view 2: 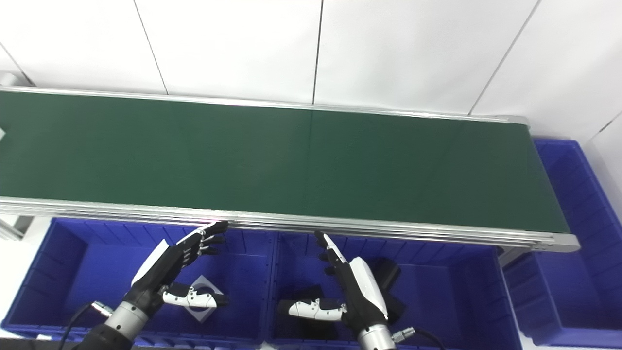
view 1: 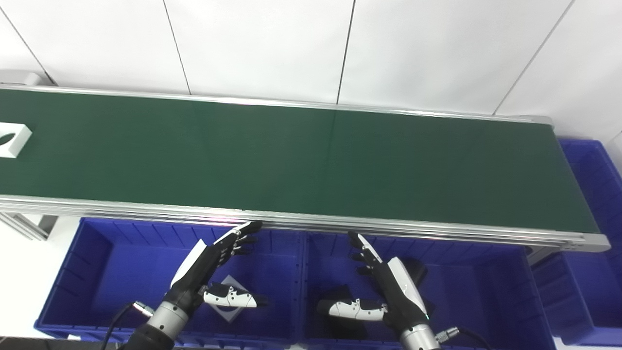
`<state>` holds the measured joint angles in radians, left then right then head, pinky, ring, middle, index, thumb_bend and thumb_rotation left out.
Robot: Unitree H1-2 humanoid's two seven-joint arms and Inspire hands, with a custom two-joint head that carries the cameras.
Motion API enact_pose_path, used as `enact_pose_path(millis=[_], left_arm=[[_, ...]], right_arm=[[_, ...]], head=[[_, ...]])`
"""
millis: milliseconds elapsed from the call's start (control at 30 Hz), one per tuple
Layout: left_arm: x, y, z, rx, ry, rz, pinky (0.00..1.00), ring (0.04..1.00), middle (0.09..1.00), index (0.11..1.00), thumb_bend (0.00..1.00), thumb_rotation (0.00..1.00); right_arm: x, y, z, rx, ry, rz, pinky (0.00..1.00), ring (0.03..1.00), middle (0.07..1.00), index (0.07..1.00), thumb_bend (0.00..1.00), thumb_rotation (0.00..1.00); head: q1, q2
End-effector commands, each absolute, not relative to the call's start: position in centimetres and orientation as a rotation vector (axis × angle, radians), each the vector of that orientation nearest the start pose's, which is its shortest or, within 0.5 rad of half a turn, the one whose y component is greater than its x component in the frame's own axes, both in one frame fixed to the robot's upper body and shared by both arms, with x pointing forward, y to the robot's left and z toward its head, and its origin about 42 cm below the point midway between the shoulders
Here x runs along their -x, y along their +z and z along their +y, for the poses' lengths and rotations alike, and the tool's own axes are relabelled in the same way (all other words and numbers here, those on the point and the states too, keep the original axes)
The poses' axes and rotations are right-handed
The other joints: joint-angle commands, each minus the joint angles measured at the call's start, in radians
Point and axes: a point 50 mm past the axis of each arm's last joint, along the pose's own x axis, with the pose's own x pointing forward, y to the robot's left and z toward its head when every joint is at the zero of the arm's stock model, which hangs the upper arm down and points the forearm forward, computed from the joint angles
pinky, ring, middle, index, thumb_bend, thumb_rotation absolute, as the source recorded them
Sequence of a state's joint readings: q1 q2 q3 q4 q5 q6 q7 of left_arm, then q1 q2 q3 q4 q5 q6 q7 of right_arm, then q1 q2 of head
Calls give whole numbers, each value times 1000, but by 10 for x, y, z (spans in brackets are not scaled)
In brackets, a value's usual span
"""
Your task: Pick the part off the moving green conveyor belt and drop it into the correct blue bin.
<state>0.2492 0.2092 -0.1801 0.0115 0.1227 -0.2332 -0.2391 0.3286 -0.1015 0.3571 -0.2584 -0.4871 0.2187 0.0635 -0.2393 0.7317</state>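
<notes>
1. White part (view 1: 10,139) sits at the far left end of the green conveyor belt (view 1: 311,160), partly cut by the frame edge; flat block with a round cutout. Well apart from both hands.
2. Left hand (view 1: 210,272) hovers over the left blue bin (view 1: 87,272), fingers (view 1: 238,238) spread, holding nothing. Right hand (view 1: 384,287) over the middle blue bin (view 1: 486,291), likewise released and empty.
3. Left bin holds a white square piece (view 1: 228,311); middle bin holds dark pieces (view 1: 418,270). Judgement: white part likely belongs left.
4. Step in hand: wait, then intercept. Best to let the left hand take it, fingers open above the near rail (view 1: 311,223).
5. Reach ahead of the part, not at it.
6. Risk: closing late nudges it across the belt.
</notes>
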Motion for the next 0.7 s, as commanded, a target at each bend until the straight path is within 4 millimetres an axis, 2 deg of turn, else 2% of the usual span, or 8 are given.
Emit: enact_pose_path(millis=[0, 367, 467, 533, 567, 667], left_arm=[[-190, 56, 232, -282, -426, -3, 787, 853, 901, 883, 783, 131], [-190, 55, 233, -286, -428, -6, 781, 848, 896, 880, 791, 119], [-190, 55, 232, -284, -427, -7, 783, 848, 895, 879, 795, 121], [-189, 55, 232, -289, -427, -6, 784, 850, 897, 881, 797, 137], [-189, 54, 230, -291, -427, -8, 783, 850, 897, 881, 797, 139], [-187, 54, 226, -289, -429, -8, 785, 850, 889, 876, 800, 131]], right_arm=[[-167, 87, -157, 494, 302, 149, 777, 868, 934, 962, 810, 324], [-168, 87, -158, 499, 304, 149, 784, 869, 935, 960, 816, 324], [-168, 87, -158, 492, 302, 153, 781, 869, 934, 960, 817, 319], [-167, 87, -159, 498, 304, 156, 785, 873, 937, 962, 813, 325], [-166, 87, -161, 498, 306, 158, 786, 874, 937, 962, 813, 326], [-164, 84, -166, 497, 309, 158, 801, 888, 943, 964, 801, 314]], head=[[1, 1], [1, 1], [24, -2], [51, -8], [100, -19], [160, -36]])
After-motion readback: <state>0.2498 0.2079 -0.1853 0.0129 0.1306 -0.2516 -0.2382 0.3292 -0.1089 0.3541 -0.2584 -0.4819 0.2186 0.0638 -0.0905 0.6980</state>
